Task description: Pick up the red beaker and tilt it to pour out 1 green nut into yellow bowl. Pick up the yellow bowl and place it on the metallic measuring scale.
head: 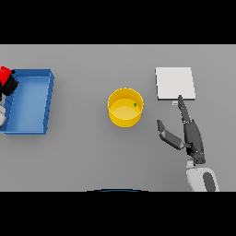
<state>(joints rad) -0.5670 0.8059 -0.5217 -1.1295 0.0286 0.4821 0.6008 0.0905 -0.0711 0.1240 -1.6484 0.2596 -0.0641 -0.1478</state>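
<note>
The yellow bowl (125, 107) stands upright at the table's middle with a small green nut (135, 105) inside near its right wall. The metallic measuring scale (174, 83), a pale square plate, lies to the bowl's right and slightly farther back. My right hand (190, 131) is open below the scale, its fingers straight and reaching to the scale's near edge, its thumb spread toward the bowl. At the far left edge my left hand (9, 85) is curled round the red beaker (4, 73) over the blue bin's left end.
A blue rectangular bin (29, 101) sits on the table's left side, reaching from the back toward the middle. Grey table surface separates the bin from the bowl.
</note>
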